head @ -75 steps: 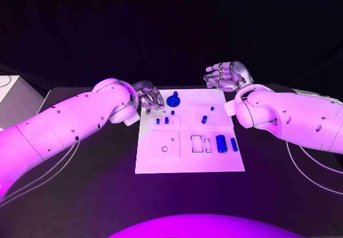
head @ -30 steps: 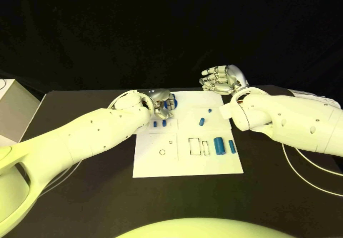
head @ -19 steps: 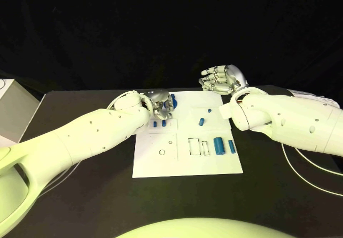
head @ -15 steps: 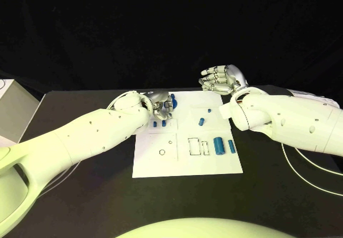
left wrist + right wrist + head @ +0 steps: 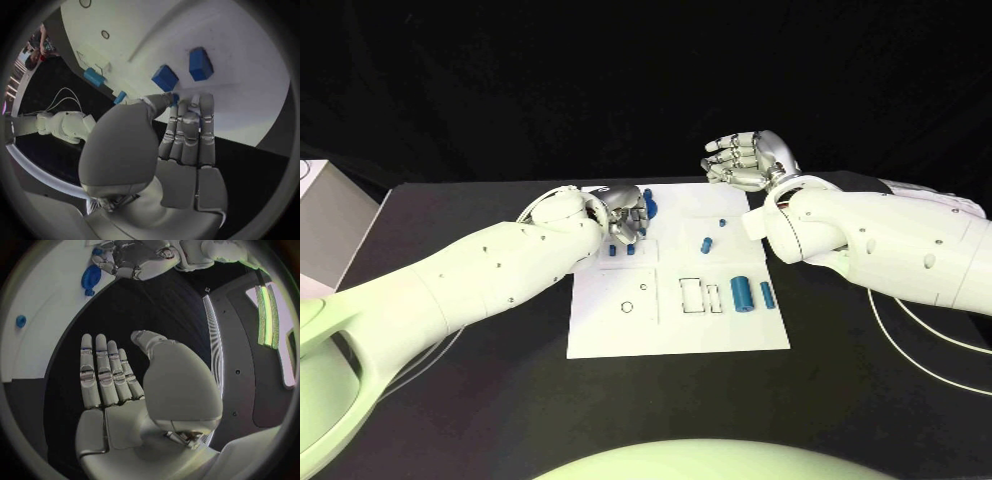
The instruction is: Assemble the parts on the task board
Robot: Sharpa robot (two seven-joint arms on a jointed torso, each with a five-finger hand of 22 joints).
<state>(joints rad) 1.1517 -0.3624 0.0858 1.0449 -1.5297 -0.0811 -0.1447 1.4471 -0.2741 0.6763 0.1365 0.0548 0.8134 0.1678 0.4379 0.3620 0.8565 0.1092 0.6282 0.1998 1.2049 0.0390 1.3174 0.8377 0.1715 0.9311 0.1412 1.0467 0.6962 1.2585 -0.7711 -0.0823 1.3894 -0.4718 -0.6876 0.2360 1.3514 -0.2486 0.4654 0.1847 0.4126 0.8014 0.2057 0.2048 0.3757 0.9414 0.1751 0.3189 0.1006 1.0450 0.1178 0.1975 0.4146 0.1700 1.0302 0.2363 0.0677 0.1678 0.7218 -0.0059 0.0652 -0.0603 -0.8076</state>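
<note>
1. Since a moment ago, the left hand (image 5: 626, 214) has moved down and a little sideways: it is now low over the board (image 5: 678, 335), near its 11 o'clock corner, and the right hand (image 5: 750, 160) still waits off the board's far edge, at about 1 o'clock.
2. Left hand fingers (image 5: 187, 125) lie close together, with a bit of blue at the thumb tip. It may be pinching a small part, but I cannot tell.
3. Two blue blocks (image 5: 165, 77) lie on the board just past those fingers, so the hand is likely working there.
4. The right hand has flat, straight fingers and holds nothing. I think it stays back to keep out of the way.
5. More parts (image 5: 743, 294) lie near the board's 3 o'clock side, not yet used.
</note>
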